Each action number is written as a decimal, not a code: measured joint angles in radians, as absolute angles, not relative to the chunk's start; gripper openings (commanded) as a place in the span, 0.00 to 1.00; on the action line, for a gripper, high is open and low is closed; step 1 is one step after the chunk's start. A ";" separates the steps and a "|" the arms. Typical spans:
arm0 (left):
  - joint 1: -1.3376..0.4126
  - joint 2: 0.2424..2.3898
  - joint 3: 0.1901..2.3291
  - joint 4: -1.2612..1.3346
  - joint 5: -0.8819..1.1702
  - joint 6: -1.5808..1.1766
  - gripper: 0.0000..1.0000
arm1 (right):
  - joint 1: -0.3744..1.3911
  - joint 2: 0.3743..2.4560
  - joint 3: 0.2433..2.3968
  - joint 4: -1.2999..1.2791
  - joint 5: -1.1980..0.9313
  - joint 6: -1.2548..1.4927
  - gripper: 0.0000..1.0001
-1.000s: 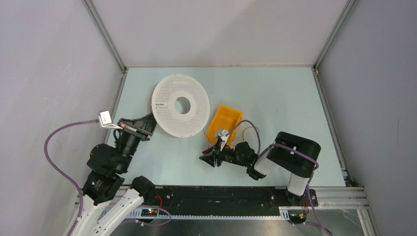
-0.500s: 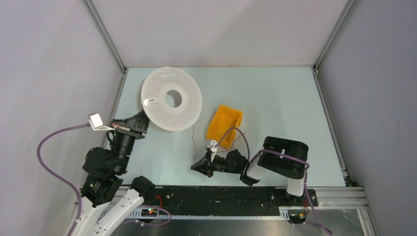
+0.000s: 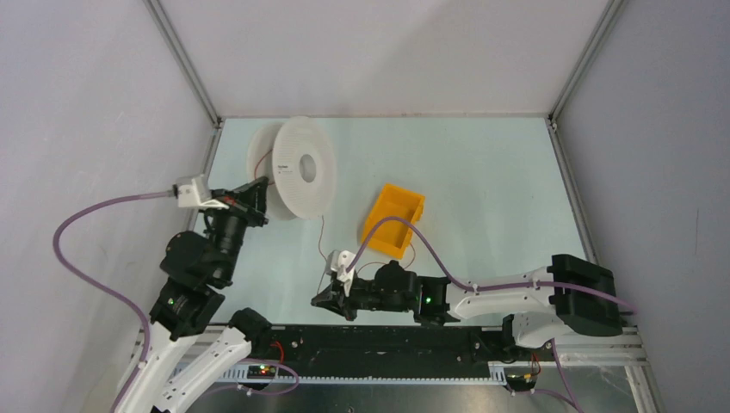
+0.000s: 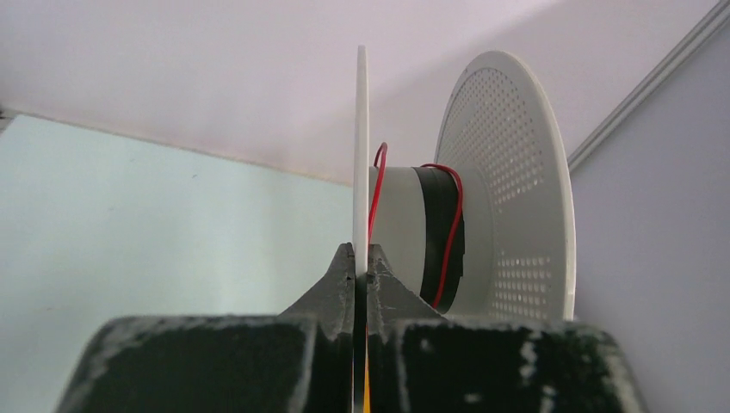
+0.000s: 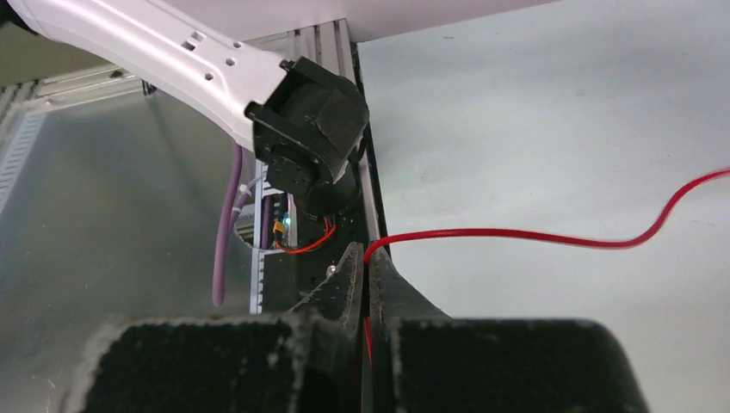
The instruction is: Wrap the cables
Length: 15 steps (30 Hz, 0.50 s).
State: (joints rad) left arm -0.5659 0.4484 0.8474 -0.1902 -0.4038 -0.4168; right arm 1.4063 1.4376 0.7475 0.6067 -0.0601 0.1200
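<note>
Left end effector (image 4: 361,261): closed on the near flange of the spool (image 4: 516,172), which is held on edge.
Right end effector (image 5: 365,260): closed on cable (image 5: 516,234).
Cable run: stretched from right end effector away to spool hub, partly looped there.
Nearer arm: left.

Soft, even, bright light in all views, with faint shadows. The overhead view is sharp. In the wrist views, left gripper (image 4: 361,258) and right gripper (image 5: 364,255) blur towards the bottom edge
</note>
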 measured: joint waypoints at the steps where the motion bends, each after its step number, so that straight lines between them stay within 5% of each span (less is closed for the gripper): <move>1: -0.566 0.460 0.843 -0.196 -0.403 -0.396 0.00 | 1.416 1.428 0.782 0.540 -0.047 0.104 0.00; 15: -0.611 0.480 0.831 -0.442 -0.327 -0.122 0.00 | 1.393 1.192 0.948 0.174 0.019 -0.020 0.00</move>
